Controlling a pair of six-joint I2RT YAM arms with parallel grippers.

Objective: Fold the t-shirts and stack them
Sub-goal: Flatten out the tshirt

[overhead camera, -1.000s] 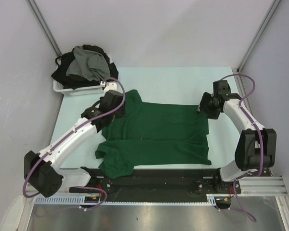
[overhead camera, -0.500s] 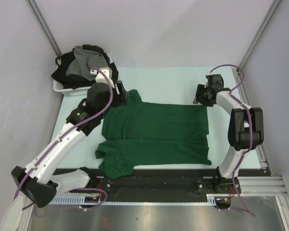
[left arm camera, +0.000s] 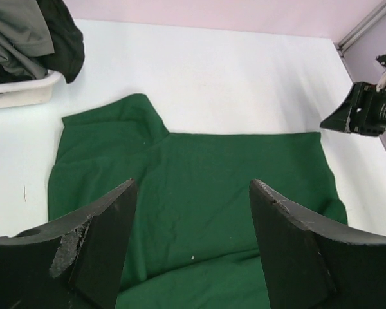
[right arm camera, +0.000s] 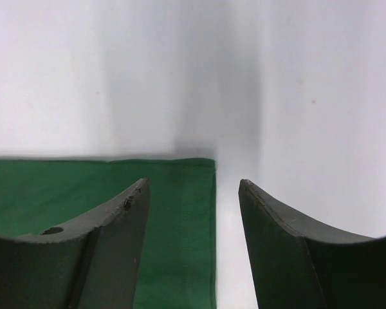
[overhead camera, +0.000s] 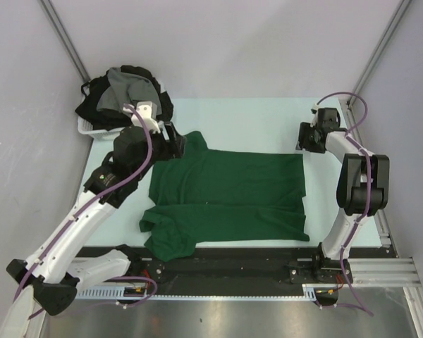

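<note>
**Top view.** A green shirt point(overhead camera: 229, 197) lies flat across the middle of the pale worktop point(overhead camera: 268, 116), sleeves to the left and hem to the right. A fold edge runs along its length. At the far left corner, a white basket point(overhead camera: 116, 132) holds a grey shirt point(overhead camera: 127, 91) heaped on black shirts point(overhead camera: 92, 109).

The left gripper point(overhead camera: 178, 143) hangs above the far sleeve. The right gripper point(overhead camera: 304, 137) hangs at the shirt's far right corner.

**Left wrist view.** The left gripper point(left arm camera: 190, 190) has its jaws apart with nothing between them. The green shirt point(left arm camera: 199, 180) is spread on the worktop well below. The basket point(left arm camera: 19, 96) is at upper left and the other arm's gripper at the right edge.

**Right wrist view.** The right gripper point(right arm camera: 193, 183) has its jaws apart and grips nothing. Below them, the corner of the green shirt point(right arm camera: 83, 187) lies flat on the worktop, and the shirt's right edge falls between the two fingers.
</note>
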